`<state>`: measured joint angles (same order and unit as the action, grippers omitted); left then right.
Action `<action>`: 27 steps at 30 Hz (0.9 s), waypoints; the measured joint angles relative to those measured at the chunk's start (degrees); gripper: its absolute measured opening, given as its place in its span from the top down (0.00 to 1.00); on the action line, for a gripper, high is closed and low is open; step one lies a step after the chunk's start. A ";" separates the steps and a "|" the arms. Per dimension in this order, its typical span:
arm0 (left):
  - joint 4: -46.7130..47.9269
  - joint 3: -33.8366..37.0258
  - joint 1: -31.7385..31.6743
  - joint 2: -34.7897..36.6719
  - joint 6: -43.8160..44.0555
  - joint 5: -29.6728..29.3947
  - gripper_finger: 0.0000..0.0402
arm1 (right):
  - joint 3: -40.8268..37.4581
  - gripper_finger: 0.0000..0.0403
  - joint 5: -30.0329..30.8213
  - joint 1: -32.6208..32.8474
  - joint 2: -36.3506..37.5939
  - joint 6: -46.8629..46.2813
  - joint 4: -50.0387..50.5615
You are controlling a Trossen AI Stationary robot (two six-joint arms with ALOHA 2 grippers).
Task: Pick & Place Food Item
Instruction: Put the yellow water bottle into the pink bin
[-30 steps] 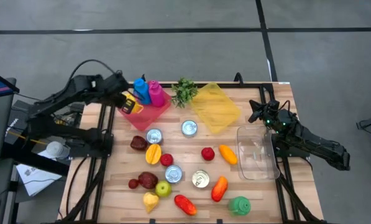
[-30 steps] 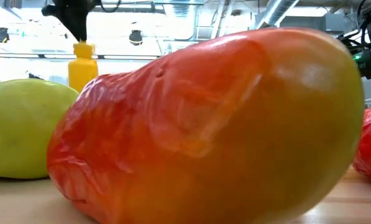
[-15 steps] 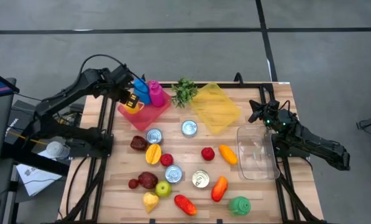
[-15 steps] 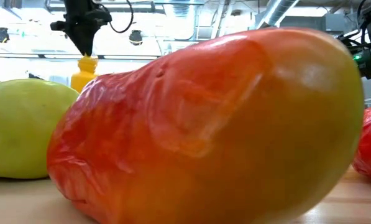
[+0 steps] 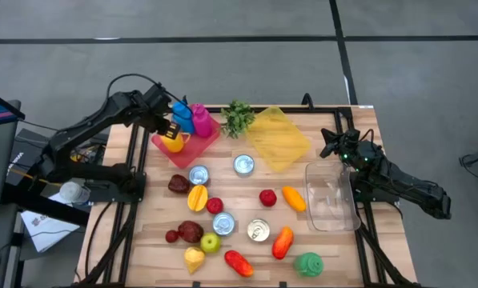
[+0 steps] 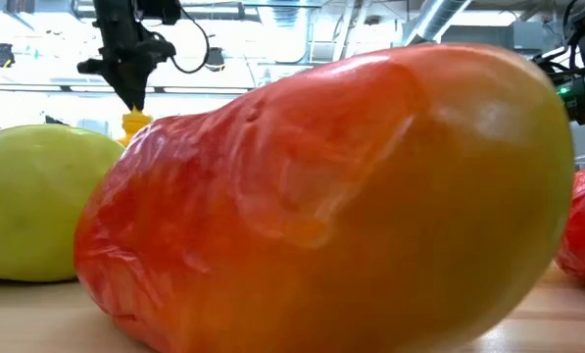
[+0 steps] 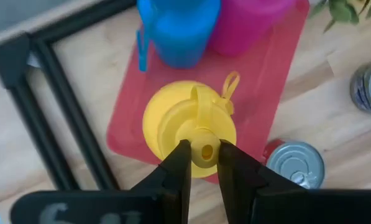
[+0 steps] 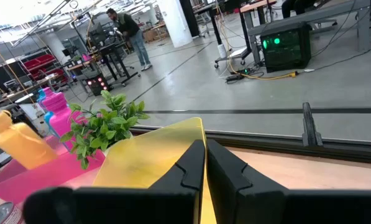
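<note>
A yellow squeeze bottle (image 7: 173,124) hangs upright over the red tray (image 7: 278,74) at the table's far left, next to a blue bottle (image 5: 181,114) and a pink bottle (image 5: 198,118) that stand in the tray. My left gripper (image 7: 204,158) is shut on the yellow bottle from above. The low view shows only the bottle's top (image 6: 135,123) under my left gripper (image 6: 133,93). Whether the bottle's base touches the tray, I cannot tell. My right gripper (image 8: 205,155) waits shut at the table's right edge (image 5: 328,144), holding nothing. My left gripper pinches the yellow bottle's nozzle tip (image 7: 204,151) between its two fingers (image 7: 176,168), at the very top of the cap. The fingers come from above, pointing steeply down. The bottle hangs upright below them, over the red tray's near left corner.
Toy fruits and vegetables and four cans (image 5: 198,174) lie scattered over the table's middle and near part. A yellow flat tray (image 5: 279,138), a green plant (image 5: 237,118) and a clear container (image 5: 331,196) stand to the right. A large orange-red fruit (image 6: 331,196) fills the low view.
My left gripper has sunk and swung a little toward the table's right edge, still shut on the yellow bottle. The bottle has come down with it, staying upright, lower over the red tray.
</note>
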<state>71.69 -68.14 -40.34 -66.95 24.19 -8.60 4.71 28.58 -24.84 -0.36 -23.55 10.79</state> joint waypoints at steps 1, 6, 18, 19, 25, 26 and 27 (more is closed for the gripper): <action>-0.19 0.46 -0.33 -0.13 -0.02 -0.03 0.87 | 0.00 0.97 0.00 0.00 0.00 0.01 0.00; -1.07 0.99 -1.32 -0.13 -0.35 -0.59 0.85 | 0.00 0.97 0.00 0.00 0.00 0.02 0.00; -1.71 1.03 -2.19 0.93 -1.53 -2.35 0.85 | 0.00 0.97 0.00 -0.04 0.00 0.12 0.00; -1.87 1.03 -2.19 0.93 -1.53 -2.31 0.85 | 0.00 0.97 0.00 -0.04 0.00 0.11 0.00; -1.86 1.25 -2.19 0.91 -2.74 -2.31 0.81 | 0.00 0.97 0.00 -0.04 0.00 0.11 0.00; -1.89 1.25 -2.19 0.91 -2.74 -2.31 0.81 | 0.00 0.97 0.00 -0.02 0.01 0.11 0.00; -1.91 1.25 -2.19 0.91 -2.76 -2.31 0.80 | 0.00 0.97 0.00 -0.02 0.00 0.09 0.00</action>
<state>69.78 -66.89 -42.52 -66.04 21.43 -10.92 4.71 28.58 -24.86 -0.36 -23.46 10.79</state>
